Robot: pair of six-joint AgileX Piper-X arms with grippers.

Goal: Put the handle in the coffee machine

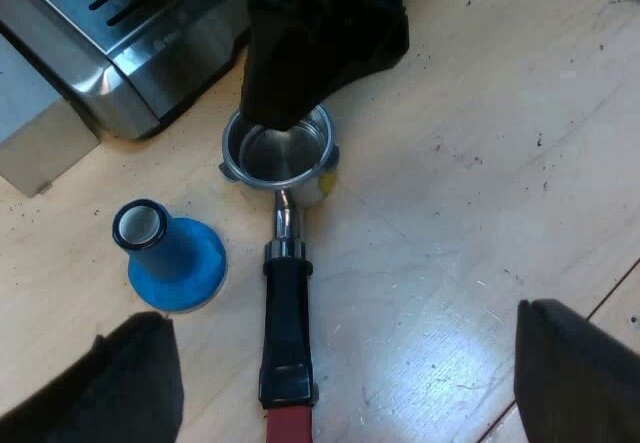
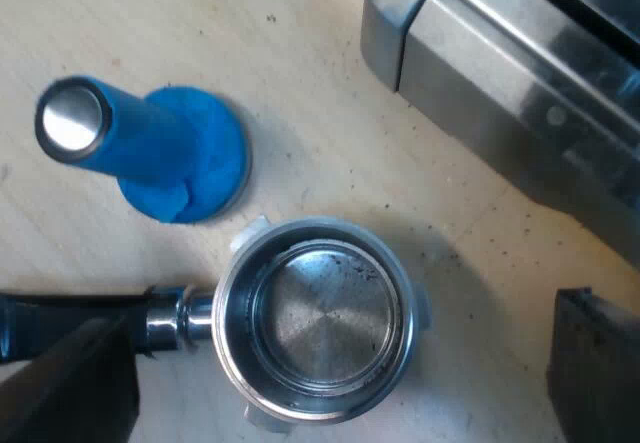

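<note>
Holder (image 1: 285,218): lies loose on the bench (image 1: 450,213), close by the base of the machine (image 1: 130,43) and not locked in. Its metal basket (image 2: 315,323) faces up, empty but for a few dark specks.
Axis: the dark handle (image 1: 287,313) runs straight out from the basket, away from the machine, with the red end (image 1: 290,428) farthest out.
Left gripper (image 1: 355,363): hangs above the handle near its red end, fingers spread wide and set across the handle's length. The handle sits nearer one finger than the other.
Right gripper (image 2: 345,353): poised directly over the basket, fingers wide apart and flanking the rim, holding nothing.
Nearer arm: left for the handle, right for the basket. The handle grasp looks to fall to the left arm.
Coming move: probably a descent with a small sideways shift to centre the handle before closing.
Tamper (image 1: 170,258): blue, upright on its base, near the handle but apart from it.
</note>
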